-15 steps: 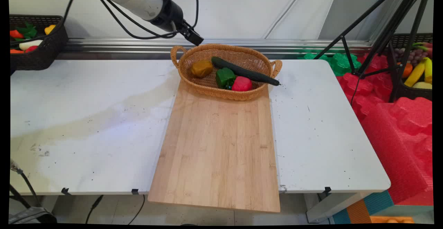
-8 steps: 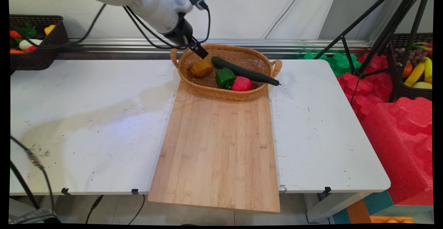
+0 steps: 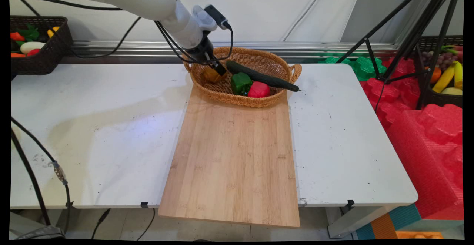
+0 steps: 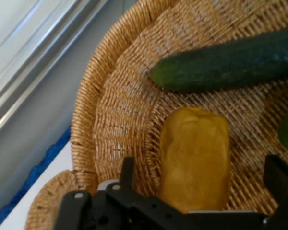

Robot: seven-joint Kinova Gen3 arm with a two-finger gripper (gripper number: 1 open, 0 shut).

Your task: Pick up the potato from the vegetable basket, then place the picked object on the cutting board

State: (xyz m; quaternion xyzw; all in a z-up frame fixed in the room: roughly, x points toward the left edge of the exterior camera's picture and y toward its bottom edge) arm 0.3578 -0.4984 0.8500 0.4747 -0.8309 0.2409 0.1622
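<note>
gripper [image 4: 197, 189] | fingers spread wide, straddling yellow pepper [image 4: 196, 155] in basket [image 3: 276, 97], nothing gripped | cucumber [image 4: 230, 62] at 12 o'clock | pepper not lifted

wooden board [image 3: 233, 156], white table [image 3: 92, 126], perhaps tripod [image 3: 403, 41]

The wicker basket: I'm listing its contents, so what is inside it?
Inside the wicker basket lie a yellow-brown piece, a dark cucumber, a green pepper and a red piece. The gripper, jaws open, covers part of the yellow-brown piece in the main view.
</note>
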